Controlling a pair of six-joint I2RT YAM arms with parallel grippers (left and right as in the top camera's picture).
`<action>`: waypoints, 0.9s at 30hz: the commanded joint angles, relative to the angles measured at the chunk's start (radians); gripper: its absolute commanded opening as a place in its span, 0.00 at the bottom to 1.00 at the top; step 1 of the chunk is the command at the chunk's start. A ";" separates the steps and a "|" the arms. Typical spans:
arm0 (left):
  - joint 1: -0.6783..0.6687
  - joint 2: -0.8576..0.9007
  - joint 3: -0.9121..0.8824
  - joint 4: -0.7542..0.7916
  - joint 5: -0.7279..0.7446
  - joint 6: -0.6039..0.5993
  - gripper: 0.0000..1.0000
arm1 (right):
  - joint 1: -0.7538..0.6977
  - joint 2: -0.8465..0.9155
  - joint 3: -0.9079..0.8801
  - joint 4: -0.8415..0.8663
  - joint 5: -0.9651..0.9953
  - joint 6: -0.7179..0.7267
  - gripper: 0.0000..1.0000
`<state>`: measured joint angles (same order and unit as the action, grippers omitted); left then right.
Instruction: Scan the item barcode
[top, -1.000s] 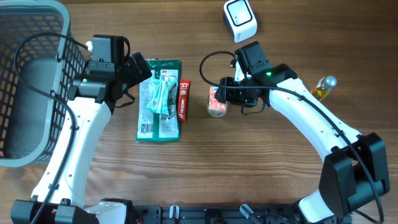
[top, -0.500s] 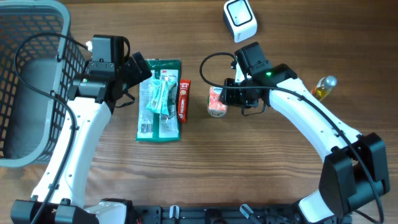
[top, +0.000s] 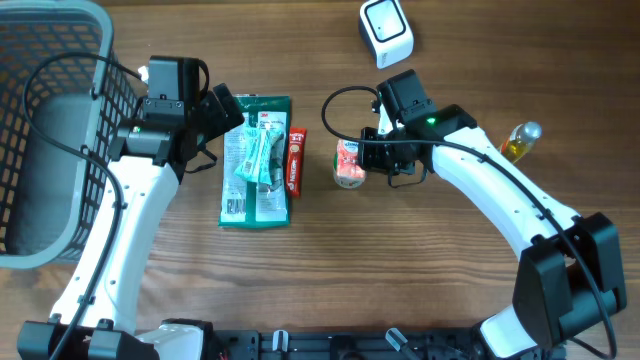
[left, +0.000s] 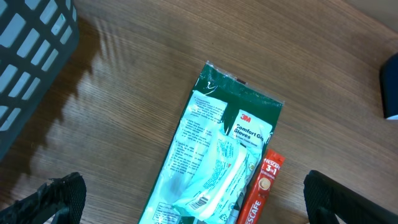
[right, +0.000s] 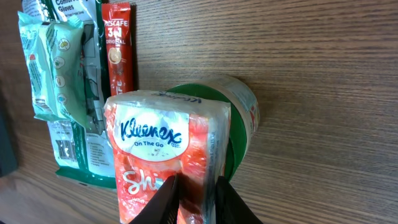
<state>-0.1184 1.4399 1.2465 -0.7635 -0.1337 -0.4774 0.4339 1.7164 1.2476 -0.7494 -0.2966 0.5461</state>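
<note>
A red-and-white Kleenex tissue pack (right: 163, 140) (top: 348, 158) lies on top of a round green-lidded tub (right: 242, 115) at the table's middle. My right gripper (right: 196, 196) (top: 366, 158) is shut on the pack, its black fingers pinching the pack's near edge. The white barcode scanner (top: 386, 31) sits at the far edge, apart from the pack. My left gripper (left: 202, 202) (top: 226, 114) hovers wide open over a green 3M glove packet (left: 217, 149) (top: 256, 160), holding nothing.
A red Nescafe stick (top: 296, 160) (right: 118, 53) lies beside the glove packet. A grey mesh basket (top: 50, 130) fills the left side. A small yellow bottle (top: 520, 140) lies at the right, beyond my right arm.
My right gripper's jaws have closed in onto the tissue pack. The left arm and the other items have not moved.
</note>
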 joint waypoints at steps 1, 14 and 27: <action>0.003 -0.004 0.013 0.000 -0.006 0.001 1.00 | 0.006 -0.005 -0.013 0.005 -0.011 0.007 0.20; 0.003 -0.004 0.013 -0.001 -0.006 0.001 1.00 | -0.087 -0.064 -0.009 -0.029 -0.071 -0.080 0.04; 0.003 -0.004 0.012 -0.001 -0.006 0.001 1.00 | -0.085 -0.061 -0.012 -0.082 0.033 -0.076 0.48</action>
<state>-0.1184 1.4399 1.2465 -0.7635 -0.1337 -0.4774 0.3450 1.6737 1.2457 -0.8299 -0.3035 0.4744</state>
